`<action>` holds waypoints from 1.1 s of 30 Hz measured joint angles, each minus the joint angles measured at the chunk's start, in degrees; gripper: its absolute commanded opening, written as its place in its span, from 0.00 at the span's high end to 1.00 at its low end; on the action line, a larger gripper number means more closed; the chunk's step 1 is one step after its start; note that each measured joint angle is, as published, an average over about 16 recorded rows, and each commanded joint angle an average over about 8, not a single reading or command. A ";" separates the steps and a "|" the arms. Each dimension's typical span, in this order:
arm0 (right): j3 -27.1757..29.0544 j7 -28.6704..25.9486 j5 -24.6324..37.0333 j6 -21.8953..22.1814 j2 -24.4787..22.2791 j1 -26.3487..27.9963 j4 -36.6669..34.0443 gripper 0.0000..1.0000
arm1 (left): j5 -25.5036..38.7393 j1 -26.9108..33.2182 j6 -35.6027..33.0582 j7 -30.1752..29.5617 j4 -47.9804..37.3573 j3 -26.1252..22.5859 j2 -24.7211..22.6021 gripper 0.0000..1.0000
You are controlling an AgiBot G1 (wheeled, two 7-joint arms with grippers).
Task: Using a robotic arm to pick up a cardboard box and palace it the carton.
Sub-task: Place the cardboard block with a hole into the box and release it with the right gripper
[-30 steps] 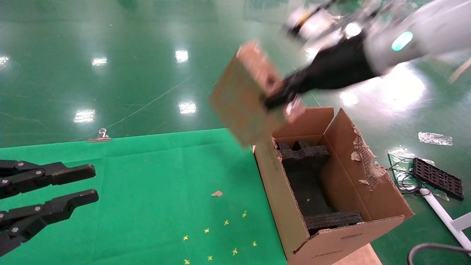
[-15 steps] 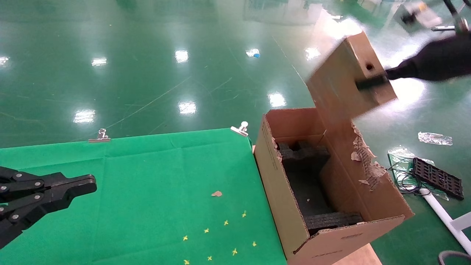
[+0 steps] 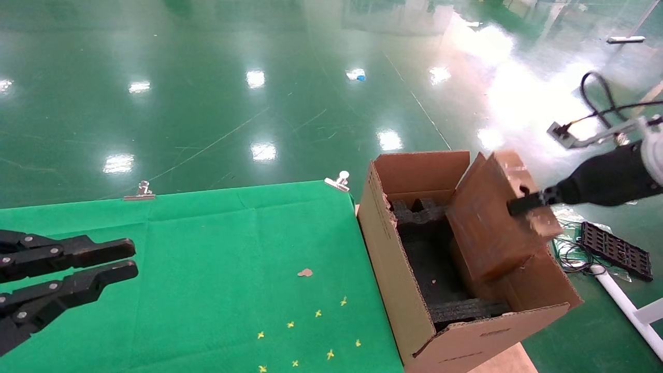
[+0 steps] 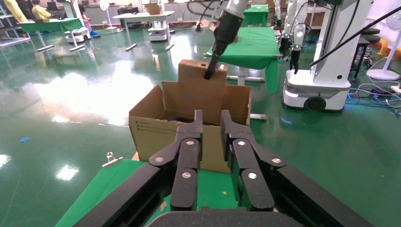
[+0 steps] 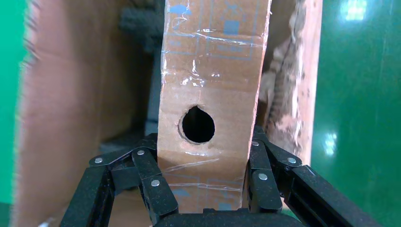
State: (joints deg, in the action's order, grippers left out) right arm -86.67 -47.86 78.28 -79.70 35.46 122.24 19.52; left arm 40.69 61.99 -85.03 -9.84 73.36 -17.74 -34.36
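Note:
The robotic arm's right gripper [image 3: 518,207] reaches in from the right, shut on the narrow holed side of the cardboard box [image 3: 487,233]. The box hangs tilted, its lower part inside the carton [image 3: 393,274] along the right wall, above the black foam inserts [image 3: 430,217]. In the right wrist view the box [image 5: 208,85] sits clamped between the gripper's [image 5: 203,137] fingers. The left wrist view shows the carton [image 4: 156,132] with the box [image 4: 201,71] sticking up from it. My left gripper [image 3: 132,258] hovers over the green cloth at far left, narrowly open and empty; it also shows in the left wrist view [image 4: 211,118].
The green cloth table [image 3: 207,248] has metal clips [image 3: 140,191] [image 3: 339,180] at its far edge and a cardboard scrap [image 3: 305,272]. On the floor right of the carton lie a black grid part [image 3: 614,248], cables and a white pipe [image 3: 621,300].
The right gripper swung the box rightward over the carton, then lowered it into the carton's right side. The left gripper's fingers narrowed, then parted slightly.

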 measured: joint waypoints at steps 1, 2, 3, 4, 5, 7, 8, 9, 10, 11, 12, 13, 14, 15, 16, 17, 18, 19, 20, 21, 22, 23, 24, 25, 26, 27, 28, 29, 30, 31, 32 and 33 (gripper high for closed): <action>-0.16 0.29 0.16 0.13 0.47 -0.43 -0.99 1.00 | 0.00 0.00 0.00 0.00 0.00 0.00 0.00 0.00; -0.32 0.55 0.33 0.26 0.95 -0.85 -1.94 1.00 | 0.00 0.00 0.00 0.00 0.00 0.00 0.00 0.00; -0.46 0.80 0.47 0.38 1.41 -1.25 -2.86 1.00 | 0.00 0.00 0.00 0.00 0.00 -0.01 0.00 0.00; -0.59 1.00 0.60 0.50 1.86 -1.64 -3.73 1.00 | -0.01 0.00 0.00 0.00 0.00 -0.01 0.00 0.00; -0.73 1.18 0.76 0.66 2.32 -2.04 -4.58 1.00 | -0.01 0.00 0.01 0.01 0.00 -0.01 0.00 0.00; -1.00 1.43 1.11 1.07 3.21 -2.81 -6.19 1.00 | -0.01 0.00 0.01 0.01 0.00 -0.02 0.01 0.00; -1.13 1.46 1.25 1.27 3.65 -3.21 -6.98 1.00 | -0.01 0.00 0.01 0.01 0.00 -0.02 0.01 0.00; -1.22 1.46 1.34 1.45 4.06 -3.63 -7.72 1.00 | -0.01 0.00 0.01 0.01 0.00 -0.02 0.01 0.00; -1.30 1.46 1.42 1.64 4.46 -4.07 -8.43 1.00 | -0.02 0.01 0.01 0.01 0.00 -0.02 0.01 0.00; -1.39 1.44 1.50 1.86 4.87 -4.53 -9.11 1.00 | -0.02 0.01 0.01 0.01 0.00 -0.03 0.01 0.00; -1.44 1.39 1.55 2.09 5.27 -5.00 -9.76 1.00 | -0.02 0.01 0.01 0.01 0.00 -0.03 0.01 0.00; -1.48 1.35 1.57 2.32 5.65 -5.49 -10.38 1.00 | -0.02 0.01 0.01 0.02 0.00 -0.03 0.01 0.00; -1.52 1.30 1.58 2.59 6.03 -6.02 -10.97 1.00 | -0.02 0.01 0.01 0.02 0.00 -0.03 0.01 0.00; -1.53 1.26 1.56 2.88 6.39 -6.55 -11.52 1.00 | -0.02 0.01 0.02 0.02 0.00 -0.04 0.01 0.00; -1.53 1.20 1.53 3.19 6.75 -7.10 -12.05 1.00 | -0.03 0.01 0.02 0.02 0.00 -0.04 0.02 0.00; -1.52 1.14 1.48 3.54 7.11 -7.68 -12.57 1.00 | -0.03 0.01 0.02 0.02 0.00 -0.04 0.02 0.00; -1.49 1.08 1.41 3.93 7.45 -8.25 -13.05 1.00 | -0.03 0.01 0.02 0.02 0.00 -0.04 0.02 0.00; -1.47 1.02 1.35 4.36 7.79 -8.85 -13.50 1.00 | -0.03 0.01 0.02 0.02 0.00 -0.05 0.02 0.00; -1.42 0.96 1.26 4.83 8.13 -9.47 -13.94 1.00 | -0.03 0.01 0.02 0.02 0.00 -0.05 0.02 0.00; -1.36 0.92 1.14 5.32 8.46 -10.12 -14.33 1.00 | -0.03 0.01 0.02 0.02 0.00 -0.05 0.02 0.00; -1.27 0.88 0.98 5.84 8.79 -10.78 -14.69 1.00 | -0.04 0.01 0.02 0.03 0.00 -0.05 0.02 0.00; -1.12 0.92 0.75 6.45 9.09 -11.48 -15.01 1.00 | -0.04 0.01 0.02 0.03 0.00 -0.05 0.02 0.00; -1.00 1.02 0.55 7.13 9.38 -12.19 -15.29 1.00 | -0.04 0.01 0.02 0.03 0.00 -0.06 0.02 0.00; -0.82 1.12 0.27 7.86 9.66 -12.92 -15.54 1.00 | -0.04 0.01 0.03 0.03 0.00 -0.06 0.02 0.00; -0.62 1.26 -0.03 8.63 9.93 -13.68 -15.77 1.00 | -0.04 0.01 0.03 0.03 0.00 -0.06 0.02 0.00; -0.41 1.41 -0.34 9.41 10.18 -14.43 -15.97 1.00 | -0.04 0.01 0.03 0.03 0.00 -0.06 0.03 0.00; -0.17 1.56 -0.70 10.20 10.43 -15.19 -16.15 1.00 | -0.05 0.02 0.03 0.03 0.00 -0.07 0.03 0.00; 0.04 1.78 -1.01 11.05 10.68 -15.97 -16.31 1.00 | -0.05 0.02 0.03 0.03 0.00 -0.07 0.03 0.00; 0.23 1.97 -1.29 11.92 10.94 -16.73 -16.46 1.00 | -0.05 0.02 0.03 0.04 0.00 -0.07 0.03 0.00; 0.43 2.14 -1.58 12.79 11.21 -17.48 -16.61 1.00 | -0.05 0.02 0.03 0.04 0.00 -0.07 0.03 0.00; 0.58 2.29 -1.81 13.65 11.50 -18.26 -16.78 1.00 | -0.05 0.02 0.03 0.04 0.00 -0.08 0.03 0.00; 0.73 2.42 -2.03 14.49 11.80 -18.99 -16.94 1.00 | -0.05 0.02 0.03 0.04 0.00 -0.08 0.03 0.00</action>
State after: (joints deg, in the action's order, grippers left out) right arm -85.94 -45.44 76.26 -65.21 47.26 103.25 2.59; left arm 40.64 62.01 -85.00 -9.80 73.36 -17.81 -34.33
